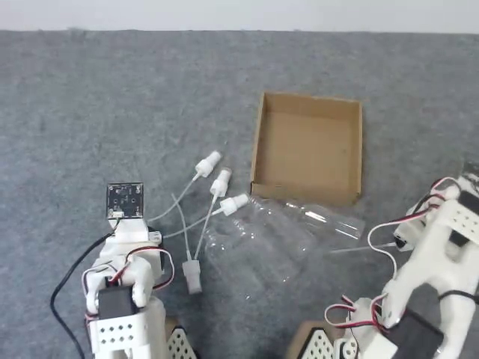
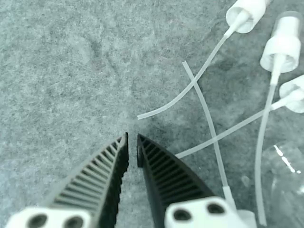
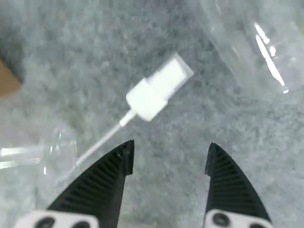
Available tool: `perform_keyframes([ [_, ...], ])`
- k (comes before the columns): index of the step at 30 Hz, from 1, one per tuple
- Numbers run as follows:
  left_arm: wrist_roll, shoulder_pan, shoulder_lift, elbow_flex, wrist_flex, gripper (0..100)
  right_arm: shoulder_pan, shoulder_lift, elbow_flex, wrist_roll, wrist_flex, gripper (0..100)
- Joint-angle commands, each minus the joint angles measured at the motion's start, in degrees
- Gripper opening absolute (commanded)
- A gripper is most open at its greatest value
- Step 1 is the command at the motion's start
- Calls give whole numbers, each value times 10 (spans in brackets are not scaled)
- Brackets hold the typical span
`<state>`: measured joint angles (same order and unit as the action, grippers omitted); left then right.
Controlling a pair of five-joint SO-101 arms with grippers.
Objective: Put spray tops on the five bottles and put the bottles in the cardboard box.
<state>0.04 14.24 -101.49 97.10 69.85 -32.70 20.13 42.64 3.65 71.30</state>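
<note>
Two white robot arms sit at the near edge of a table covered in grey, carpet-like felt [image 1: 90, 112]. The left gripper [image 2: 132, 140] hangs low over the felt with its jaws drawn to a bare sliver, holding nothing. The right gripper [image 3: 170, 148] is partly open and also empty; one white spray top [image 3: 159, 90] lies flat on the felt just beyond its tips, with its thin dip tube trailing back toward one jaw. Four more spray tops [image 1: 221, 182] lie loose near the left arm, making five in all. One is close in by the arm's base and three are fanned out farther off, and their long tubes cross one another. Beside them, between the two arms, the clear bottles [image 1: 284, 239] lie on their sides in an overlapping heap, none capped; their see-through plastic makes an exact count impossible. Just past the heap stands the single cardboard box [image 1: 307, 146], open-topped with nothing inside. At the table's far edge the felt ends against a plain pale wall [image 1: 239, 13].
</note>
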Motion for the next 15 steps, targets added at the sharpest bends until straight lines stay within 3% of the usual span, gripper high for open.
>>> perform_keyframes([
  [1,-5,3,-7,-5,0,23,-7,30,10,33,-45,204],
  [15,-5,3,-7,-5,0,23,-6,10,52,51,-120,202],
])
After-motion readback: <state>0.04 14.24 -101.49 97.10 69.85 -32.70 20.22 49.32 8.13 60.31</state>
